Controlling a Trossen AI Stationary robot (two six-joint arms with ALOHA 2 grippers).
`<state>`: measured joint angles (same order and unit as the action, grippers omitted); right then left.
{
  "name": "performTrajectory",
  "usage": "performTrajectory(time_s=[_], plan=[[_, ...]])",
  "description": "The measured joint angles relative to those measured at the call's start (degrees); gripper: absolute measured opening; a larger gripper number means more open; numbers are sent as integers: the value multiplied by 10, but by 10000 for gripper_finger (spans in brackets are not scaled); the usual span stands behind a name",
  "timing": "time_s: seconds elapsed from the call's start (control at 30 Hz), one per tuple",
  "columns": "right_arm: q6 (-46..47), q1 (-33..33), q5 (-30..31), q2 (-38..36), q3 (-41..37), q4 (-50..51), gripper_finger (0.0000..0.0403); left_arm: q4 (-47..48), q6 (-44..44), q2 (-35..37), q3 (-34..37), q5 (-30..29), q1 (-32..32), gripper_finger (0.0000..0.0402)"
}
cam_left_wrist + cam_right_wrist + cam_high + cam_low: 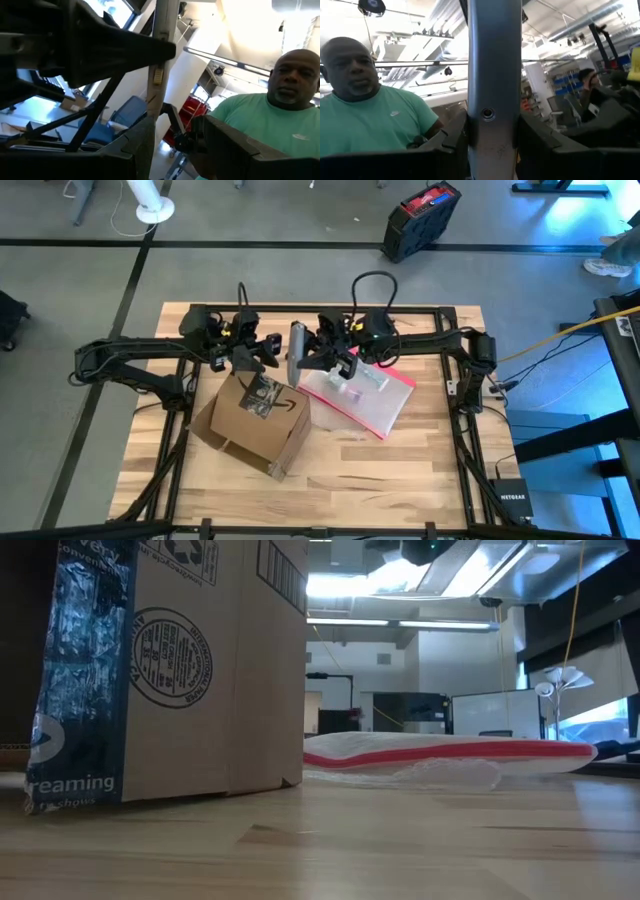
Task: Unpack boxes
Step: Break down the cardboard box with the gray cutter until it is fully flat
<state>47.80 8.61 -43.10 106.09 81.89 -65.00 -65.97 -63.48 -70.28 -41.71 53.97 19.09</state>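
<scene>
Closest to the low camera stands the box [200, 670], its blue printed tape strip [75, 680] running down the near corner. Seen from above, the box [255, 420] rests on the left-centre of the worktop [420, 470], tilted, with its open end turned toward the front left edge. Just beside it to the right lies a clear pouch [375, 405] with a pink-red edge, flat on the wood.

Above the box's back corner a grey flat slab [296, 352] is held on edge by the right arm. It is pinched by the fingers of the right gripper, and those of the left gripper are empty just beside it. In the right wrist view the slab [492, 75] is seen clamped between the two dark fingers [560, 150].

The step is judged to be a handover or a set-down. One grip should be loosened only once the other is known to be firm. The slab should be kept level and lowered onto bare wood, clear of pouch and box.

A person [370, 125] is seen beyond the worktop.
</scene>
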Motion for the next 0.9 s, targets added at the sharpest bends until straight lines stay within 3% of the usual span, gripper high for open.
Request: performTrajectory(time_s=[0.67,0.9], plan=[[17,0,-49,1,0,6,124,-45,-79,0,0,23,-2,156],[72,0,-82,-1,0,6,124,-86,-133,0,0,51,-5,156]])
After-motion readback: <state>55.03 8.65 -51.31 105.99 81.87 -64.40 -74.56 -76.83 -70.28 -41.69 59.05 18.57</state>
